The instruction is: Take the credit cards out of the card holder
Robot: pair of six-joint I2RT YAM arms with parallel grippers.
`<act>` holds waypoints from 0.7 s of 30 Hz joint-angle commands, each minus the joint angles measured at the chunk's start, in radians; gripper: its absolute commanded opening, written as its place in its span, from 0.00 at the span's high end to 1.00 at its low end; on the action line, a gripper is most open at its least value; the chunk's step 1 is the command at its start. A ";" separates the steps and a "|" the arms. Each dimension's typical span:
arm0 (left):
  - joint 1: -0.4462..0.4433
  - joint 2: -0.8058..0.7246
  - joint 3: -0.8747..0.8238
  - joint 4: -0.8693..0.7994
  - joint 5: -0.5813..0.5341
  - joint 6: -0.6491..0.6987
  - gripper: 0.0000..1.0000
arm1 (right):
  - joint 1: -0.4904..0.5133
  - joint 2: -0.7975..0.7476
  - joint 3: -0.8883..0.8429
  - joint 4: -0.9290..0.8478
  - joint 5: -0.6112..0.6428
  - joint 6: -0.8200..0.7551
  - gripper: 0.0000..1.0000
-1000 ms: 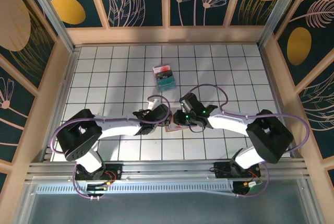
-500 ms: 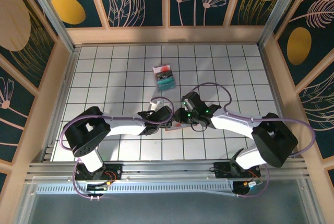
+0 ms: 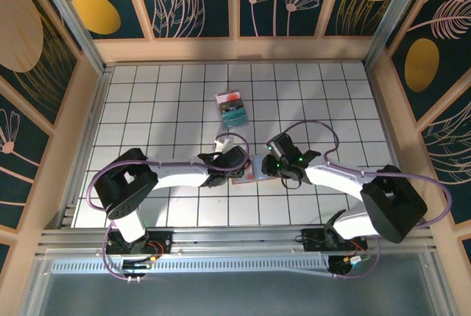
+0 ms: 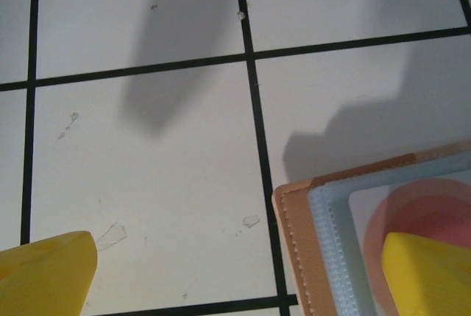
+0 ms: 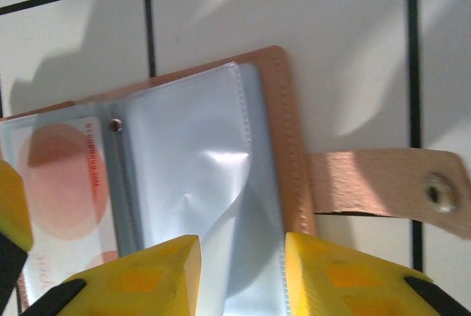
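Tan leather-look card holder (image 5: 169,139) is lying open and flat on the white gridded worktop (image 4: 147,146), roughly mid-width and closer to the near edge than the far one. Its strap tab (image 5: 383,183) is flopped out to one side. The teal pack (image 3: 234,110) sits well apart from it, toward the far edge, and isn't part of this.

The left gripper (image 4: 235,279) is spread wide. One yellow finger (image 4: 427,272) is planted on the inner face at a corner of the holder, right over a card (image 4: 419,205) with pinkish-red circles, and the other finger is out over bare tile. Looks to me like it's pinning the holder down.

The right gripper (image 5: 235,264) has its jaws at a narrow gap, straddling a clear plastic sleeve (image 5: 221,183) that's buckled up a bit between them. There's daylight between the pads, so I don't think it's actually pinched anything.

My read is that the holder's open and braced, no card is out yet, and we're at the "get hold of a card" stage. That sleeve looks empty, and the card is in the neighbouring pocket. So the next move needs the right fingers to catch the card's edge rather than just the floppy plastic, then slide it out along the pocket while the left keeps pressing down. Thin slick plastic is easy to grab by mistake.
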 commanded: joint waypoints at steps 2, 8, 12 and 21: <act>-0.011 0.026 0.055 -0.044 -0.021 0.026 0.01 | -0.026 -0.060 -0.027 -0.028 0.060 0.020 0.62; -0.015 0.019 0.056 -0.052 -0.032 -0.003 0.01 | -0.065 -0.167 -0.029 -0.085 0.121 0.021 0.60; -0.014 -0.024 0.018 -0.050 -0.050 -0.035 0.01 | -0.066 -0.255 -0.005 -0.114 0.141 0.014 0.61; -0.014 -0.086 -0.053 -0.068 -0.043 -0.076 0.01 | -0.049 -0.222 0.023 0.024 -0.105 0.023 0.69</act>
